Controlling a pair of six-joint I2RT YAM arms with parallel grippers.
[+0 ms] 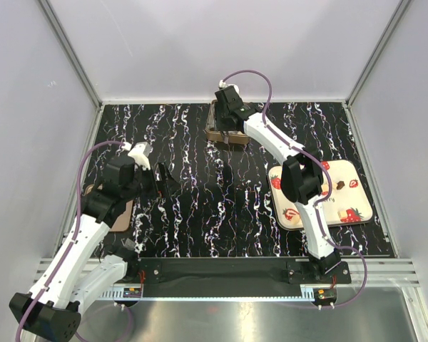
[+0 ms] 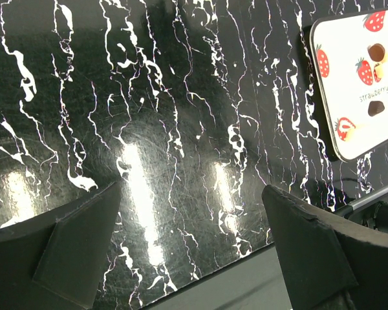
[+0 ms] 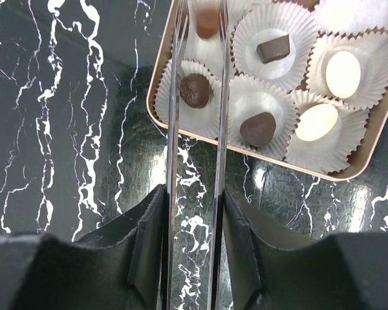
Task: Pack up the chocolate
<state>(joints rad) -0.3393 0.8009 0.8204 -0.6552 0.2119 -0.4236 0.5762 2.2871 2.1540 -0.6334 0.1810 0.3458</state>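
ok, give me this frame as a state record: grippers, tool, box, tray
left gripper: open, empty, over bare table
right gripper: holding tweezers
tweezers: tips release a brown chocolate into the box
box: five chocolates seated in paper cups, three dark, two pale
tray: at least two dark pieces not yet packed
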